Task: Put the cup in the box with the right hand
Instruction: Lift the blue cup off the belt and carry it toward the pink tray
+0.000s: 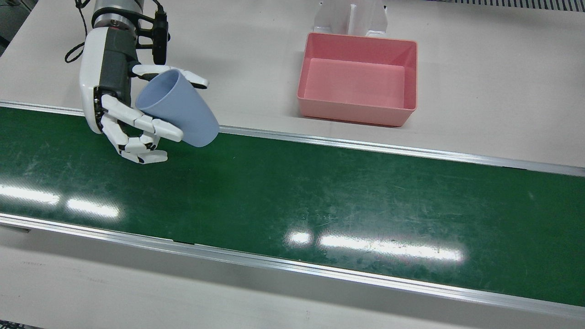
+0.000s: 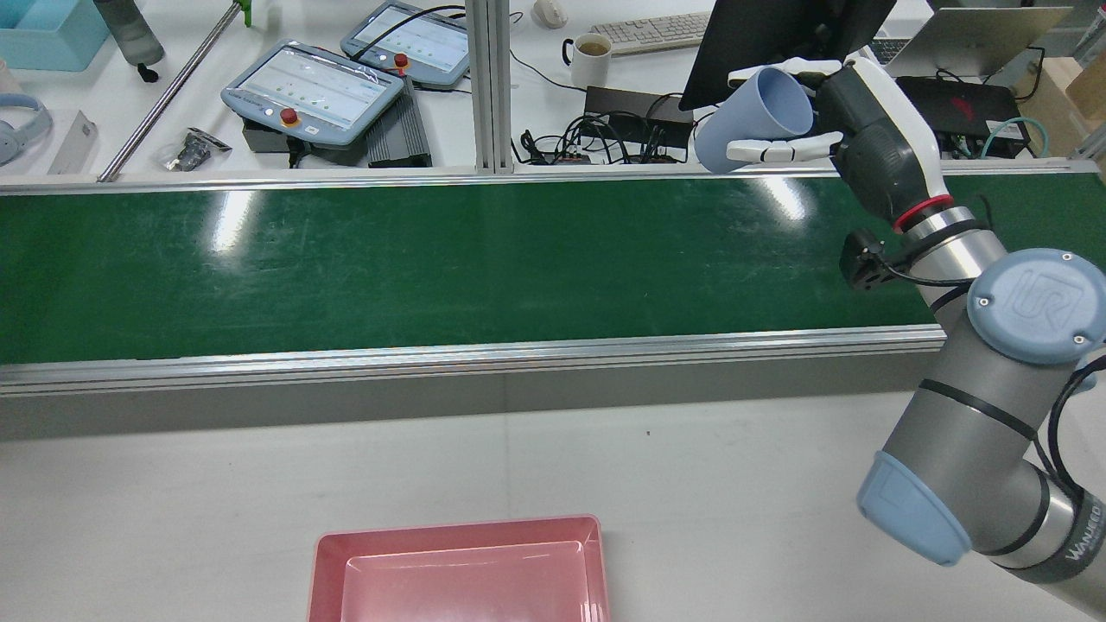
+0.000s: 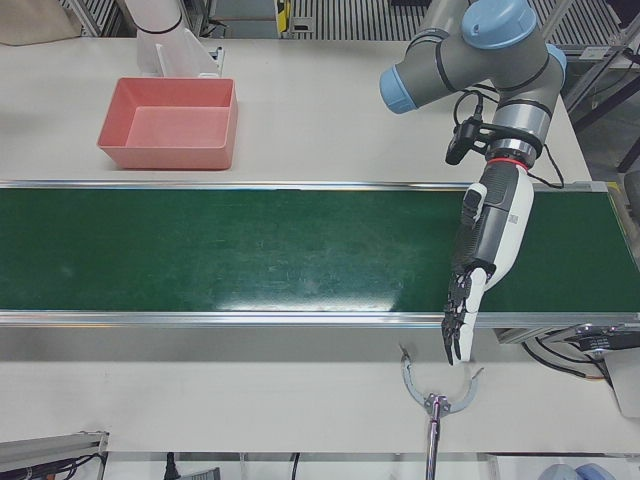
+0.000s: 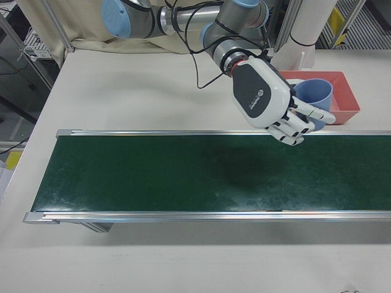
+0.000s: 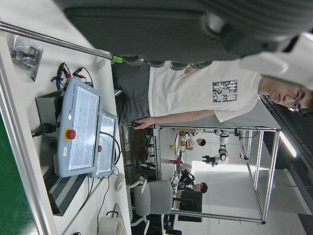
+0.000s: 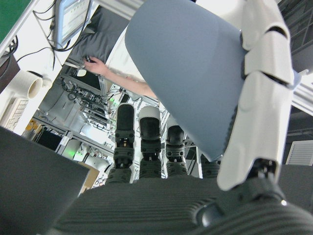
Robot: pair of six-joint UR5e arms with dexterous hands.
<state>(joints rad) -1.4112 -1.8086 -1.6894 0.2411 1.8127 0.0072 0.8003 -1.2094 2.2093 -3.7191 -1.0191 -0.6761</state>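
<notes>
Plastic is what the pale blue cup (image 1: 178,108) looks like: smooth, thin-walled and tapered, so it is probably light and fairly stiff but somewhat slippery, and its open rim would likely flex under a hard squeeze. The right hand (image 1: 119,98) grasps it around the side wall, fingers (image 1: 137,119) wrapped on one flank and a thumb across the other, which seems the sensible hold since the taper gives the grip something to bear against. The cup is carried tilted, well clear of the green conveyor belt (image 1: 292,192), over the belt's edge nearest the robot. The pink box (image 1: 358,77) sits on the pale table (image 1: 493,91) between the belt and the pedestals, well apart from the cup, open-topped and empty, with low walls the cup must clear. Nothing stands between cup and box, so the path looks free. The left hand (image 3: 485,255) hangs over the far end of the belt, fingers extended nearly level and holding nothing, well out of the way.
</notes>
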